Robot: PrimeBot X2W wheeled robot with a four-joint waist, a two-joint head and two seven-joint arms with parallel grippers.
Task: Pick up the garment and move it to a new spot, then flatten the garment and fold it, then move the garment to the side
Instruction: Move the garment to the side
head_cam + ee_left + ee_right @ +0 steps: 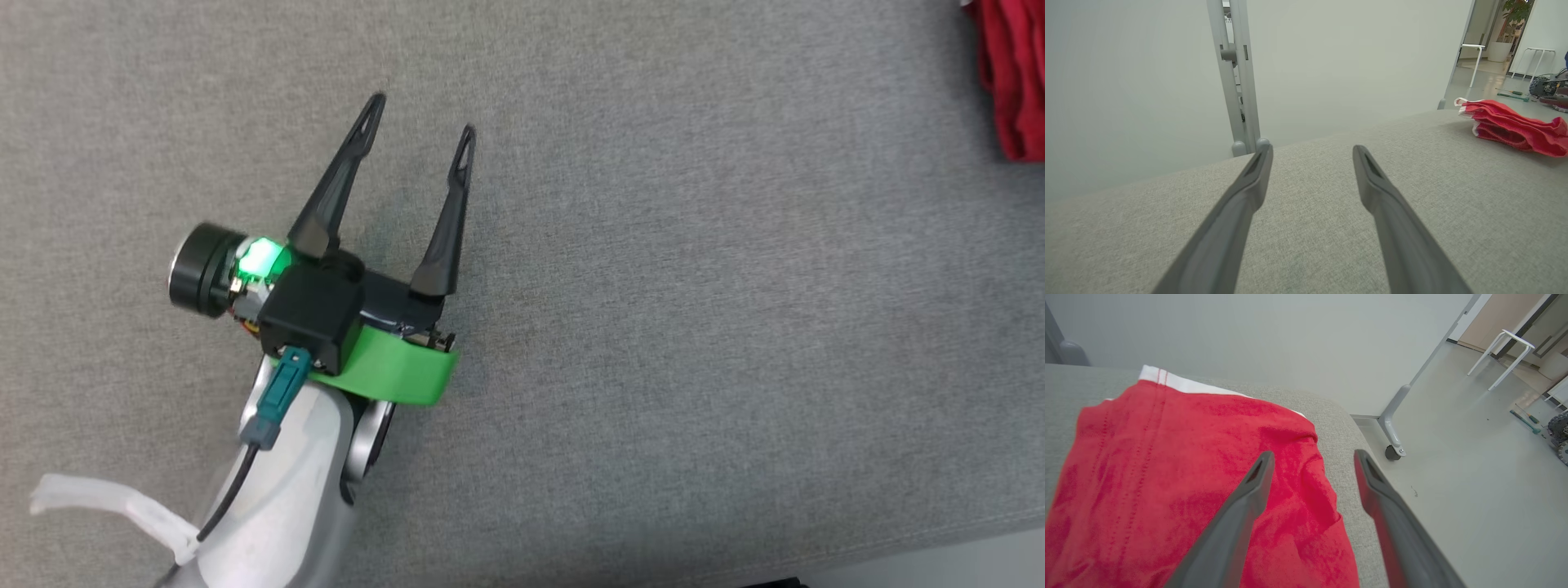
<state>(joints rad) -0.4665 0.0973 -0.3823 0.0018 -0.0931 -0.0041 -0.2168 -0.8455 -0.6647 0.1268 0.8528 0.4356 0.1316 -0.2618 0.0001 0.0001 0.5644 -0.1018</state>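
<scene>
The garment (pixel 1167 477) is red with a white band, folded into a flat stack near the right end of the grey cushioned surface (pixel 653 327). Its edge shows at the top right of the head view as the garment (pixel 1012 73), and far right in the left wrist view as the garment (pixel 1511 126). My right gripper (pixel 1312 457) hovers open just above the garment's right edge, nothing between its fingers. My left gripper (pixel 420 122) stands open over bare grey fabric, well to the left of the garment, also seen as the left gripper (pixel 1310 151).
A pale wall and a grey upright post (pixel 1237 77) stand behind the surface. To the right the floor drops away, with a wheeled frame leg (pixel 1392 433), white stools (pixel 1502 355), tools and a wheeled machine (pixel 1547 87).
</scene>
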